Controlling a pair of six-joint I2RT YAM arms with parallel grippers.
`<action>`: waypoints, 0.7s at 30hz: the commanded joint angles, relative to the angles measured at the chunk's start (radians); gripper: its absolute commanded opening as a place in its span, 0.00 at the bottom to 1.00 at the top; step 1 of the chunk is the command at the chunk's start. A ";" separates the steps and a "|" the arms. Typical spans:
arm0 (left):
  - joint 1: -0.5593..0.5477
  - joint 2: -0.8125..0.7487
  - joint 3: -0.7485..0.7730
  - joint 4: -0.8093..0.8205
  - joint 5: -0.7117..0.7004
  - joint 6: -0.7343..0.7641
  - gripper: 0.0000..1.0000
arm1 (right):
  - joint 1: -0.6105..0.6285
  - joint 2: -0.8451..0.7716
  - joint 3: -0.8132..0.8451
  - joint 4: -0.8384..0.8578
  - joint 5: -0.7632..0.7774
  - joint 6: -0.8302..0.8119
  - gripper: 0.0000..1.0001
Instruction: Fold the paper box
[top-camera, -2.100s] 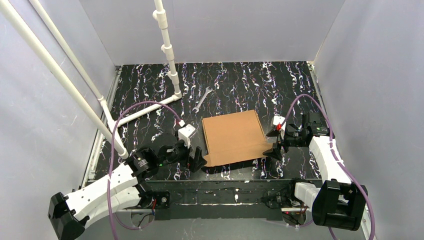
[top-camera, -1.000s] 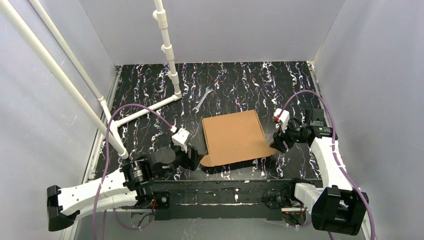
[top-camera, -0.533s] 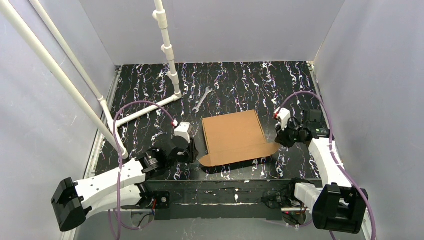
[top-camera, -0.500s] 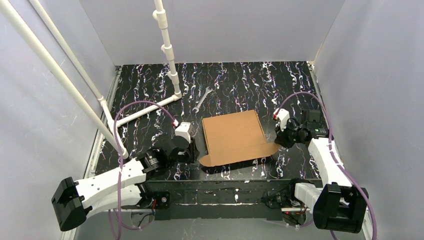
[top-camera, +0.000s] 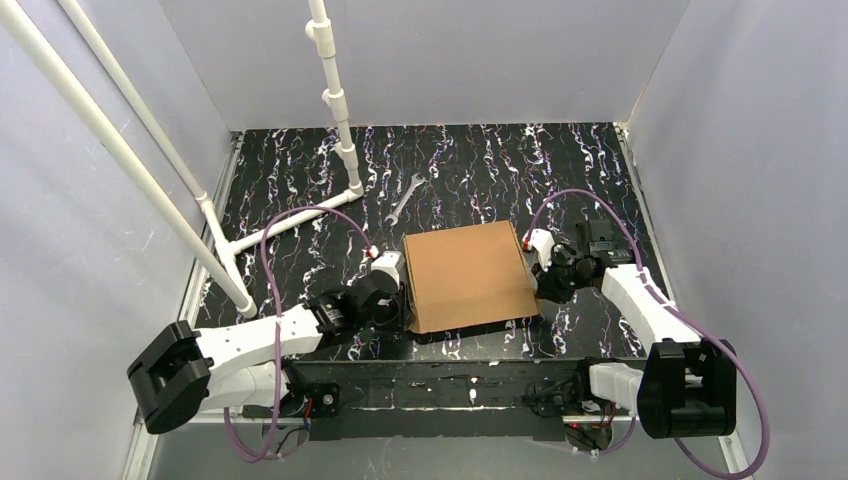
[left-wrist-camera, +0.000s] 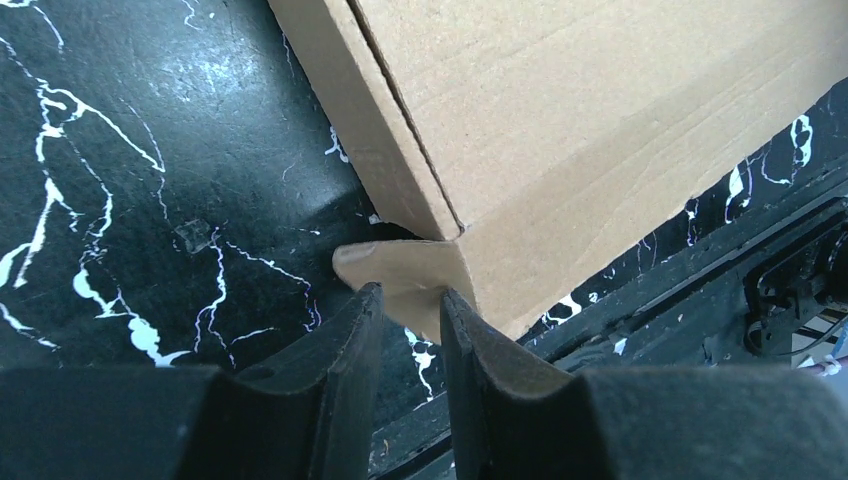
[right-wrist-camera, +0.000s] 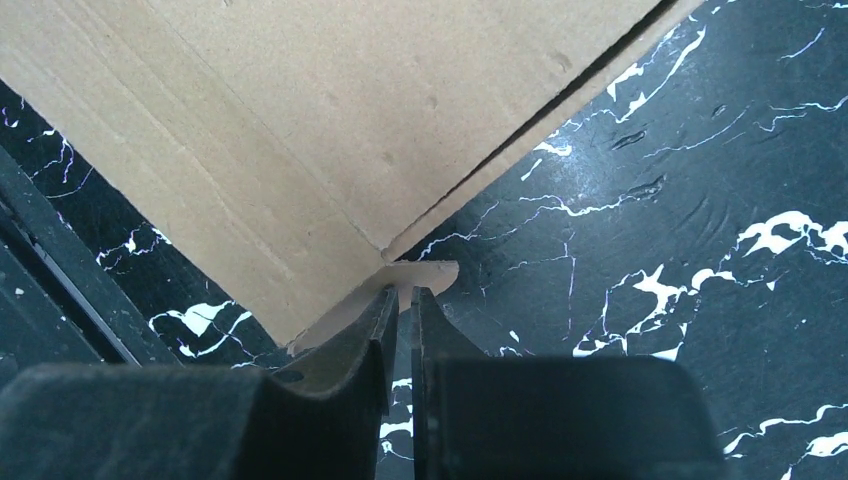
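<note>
- White plastic pipe frame on the far left: round tubes with push-fit joints, one length lying on the table.
- Table top: black and glossy, with white marble-like veins and faint scuffs close up.
- Purple cables loop over both of my arms.
- Paper box: plain brown corrugated cardboard with a matte face and faint flute lines. It is shallow and rectangular, with the lid lying flat. It sits mid-table toward the near edge, between my two pincers. A thin seam runs between the lid and the side wall.
- Wrench: a slim piece of grey metal lying flat just beyond the box's far left corner, apart from the box.
- Left pincer: black, smooth, tapered fingers, narrowed to a small gap. They pinch the left corner tab, a rounded cardboard ear sticking out at the box's near left corner. Both fingers are on the tab, one to each side.
- Right pincer: fingers almost together, only a sliver between them. They are clamped on the right corner tab, a thin rounded ear at the near right corner, where the lid seam meets the front wall.
- Both tabs are held up off the table top.
</note>
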 joint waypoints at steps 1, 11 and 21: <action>0.003 0.035 -0.011 0.047 0.026 -0.021 0.26 | 0.011 0.004 0.005 -0.024 -0.012 -0.027 0.19; 0.003 -0.003 -0.004 0.014 0.021 -0.017 0.27 | 0.011 0.010 0.046 -0.064 0.024 -0.041 0.26; 0.012 -0.268 -0.014 -0.122 -0.044 -0.006 0.56 | -0.002 -0.039 0.071 -0.090 0.051 -0.044 0.39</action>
